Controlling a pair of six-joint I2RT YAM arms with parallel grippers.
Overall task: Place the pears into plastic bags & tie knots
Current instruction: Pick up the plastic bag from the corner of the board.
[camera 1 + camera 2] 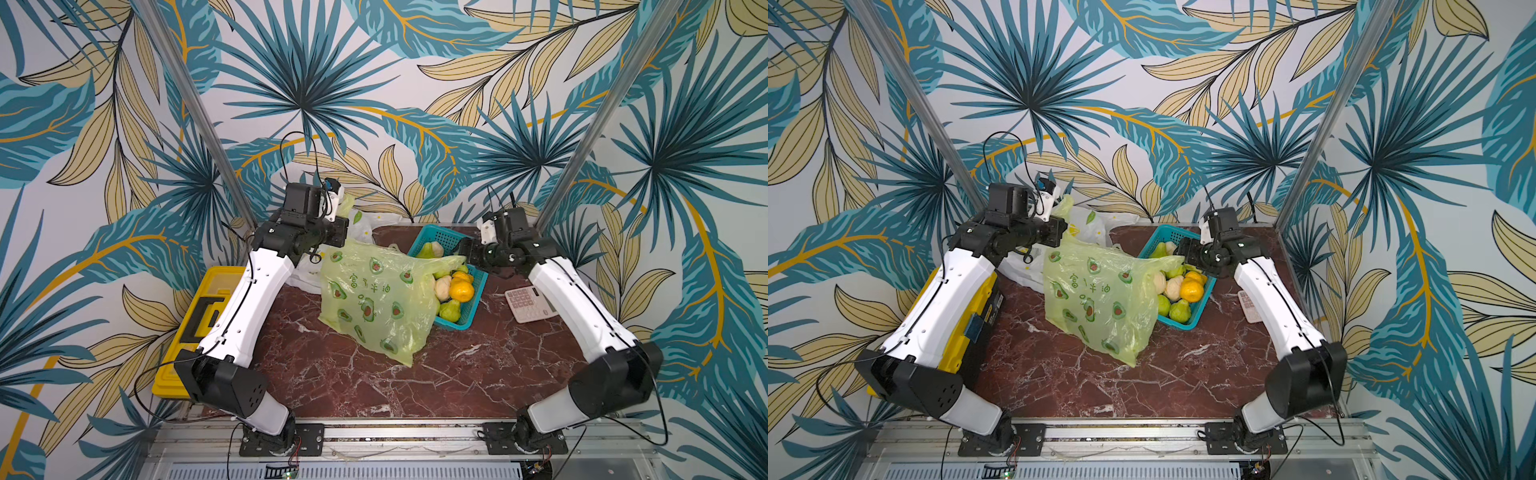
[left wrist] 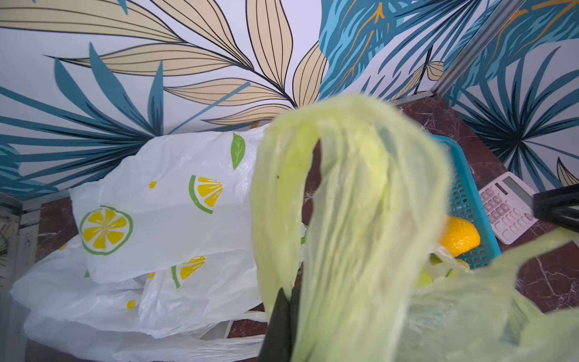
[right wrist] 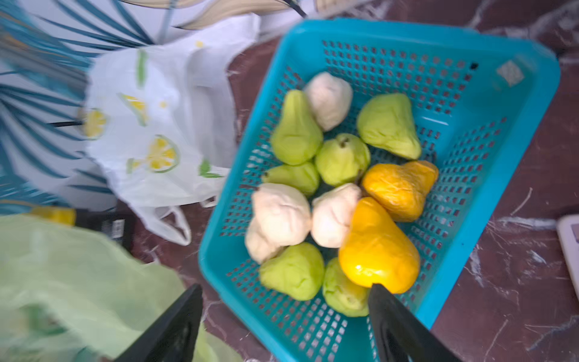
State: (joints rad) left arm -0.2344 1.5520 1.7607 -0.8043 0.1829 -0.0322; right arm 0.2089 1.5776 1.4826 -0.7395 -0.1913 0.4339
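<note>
The yellow-green bag [image 1: 374, 299] hangs over the table [image 1: 415, 386], one handle [image 2: 344, 156] pinched and held up by the closed left gripper [image 2: 287, 296], so the right gripper [image 3: 285, 286], jaws wide above the blue basket [image 3: 470, 37] just beside it, should descend straight on one green pear [image 3: 294, 271], not the orange fruits [image 3: 379, 247], keeping clear of the thin plastic.

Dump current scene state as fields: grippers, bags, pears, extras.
left gripper: shut on green bag handle, held up
right gripper: open, above basket
pears: green and white, all seen in basket, with two orange fruits
white bags: lying crumpled at back of the table
calculator: beside basket
knots: none seen
</note>
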